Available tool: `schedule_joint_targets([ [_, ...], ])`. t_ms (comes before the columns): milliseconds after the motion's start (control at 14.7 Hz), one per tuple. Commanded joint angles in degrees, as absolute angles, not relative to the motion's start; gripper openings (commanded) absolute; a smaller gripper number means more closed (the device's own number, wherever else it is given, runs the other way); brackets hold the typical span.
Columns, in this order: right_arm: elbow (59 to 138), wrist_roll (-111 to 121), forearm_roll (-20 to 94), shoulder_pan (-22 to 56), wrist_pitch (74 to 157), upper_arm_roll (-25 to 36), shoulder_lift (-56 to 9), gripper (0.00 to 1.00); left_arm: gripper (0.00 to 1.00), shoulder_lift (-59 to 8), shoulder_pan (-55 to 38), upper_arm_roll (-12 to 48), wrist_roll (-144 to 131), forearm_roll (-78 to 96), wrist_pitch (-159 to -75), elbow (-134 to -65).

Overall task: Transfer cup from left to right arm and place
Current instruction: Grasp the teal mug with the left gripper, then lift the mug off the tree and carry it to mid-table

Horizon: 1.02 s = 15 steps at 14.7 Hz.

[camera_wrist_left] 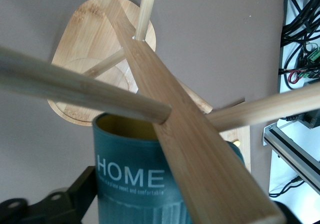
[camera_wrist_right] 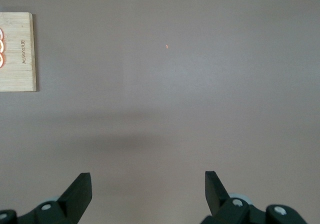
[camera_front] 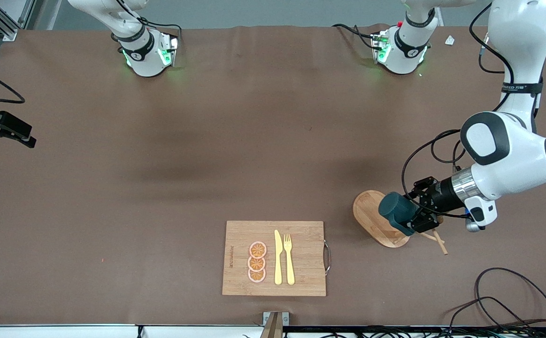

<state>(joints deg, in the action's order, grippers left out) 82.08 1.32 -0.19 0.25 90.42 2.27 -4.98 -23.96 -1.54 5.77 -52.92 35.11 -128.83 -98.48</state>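
A brown tabletop (camera_front: pixel 160 188) carries everything here. The left arm reaches from its base down over the left arm's end of the tabletop, its wrist turned sideways above a wooden peg rack (camera_front: pixel 377 220). The right arm waits at the right arm's end, with its claw (camera_front: pixel 5 129) up in the air over bare tabletop; in the right wrist view that right claw (camera_wrist_right: pixel 148 189) hangs with its fingers spread wide and nothing between them.

A bamboo cutting board (camera_front: pixel 275 258) with a metal handle lies near the front camera's edge of the tabletop, toward the middle. The peg rack stands toward the left arm's end from it, on an oval base, with a flat central post (camera_wrist_left: pixel 190 149) and round pegs (camera_wrist_left: pixel 80 87) sticking out, as the left wrist view shows.

The left claw (camera_front: pixel 418 213) is still open around the cup (camera_front: pixel 397 212), a dark teal mug on its side over the rack's base. In the left wrist view the cup (camera_wrist_left: pixel 135 184) sits right against the post beneath a peg, its ochre inside showing and pale lettering reading "HOME" on its wall.

On the board lie a yellow knife (camera_front: pixel 278 257) and a yellow fork (camera_front: pixel 288 258) side by side, and just beside the knife, three orange slices (camera_front: pixel 257 262) in a row.
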Motion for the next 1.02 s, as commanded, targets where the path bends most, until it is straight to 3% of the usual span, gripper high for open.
schedule_joint_targets([
  [0, 82.4, 0.7, 0.4, 0.1, 89.8, 2.0, -4.0, 1.0, 0.63, -23.7, -1.6, 7.1, -54.0, 36.0, -129.6, -98.4],
  [68, 82.4, 0.7, 0.4, 0.1, 89.8, 2.0, -4.0, 1.0, 0.58, -23.7, -1.6, 7.1, -54.1, 36.0, -129.6, -98.4],
  [612, 82.4, 0.7, 0.4, 0.0, 89.8, 2.0, -4.0, 1.0, 0.56, -22.2, -2.8, 13.8, -61.5, 34.9, -129.5, -95.8],
  [951, 82.4, 0.7, 0.4, 0.0, 89.8, 2.1, -4.0, 1.0, 0.54, -25.0, -14.2, 13.9, -72.8, 21.8, -129.9, -89.5],
])
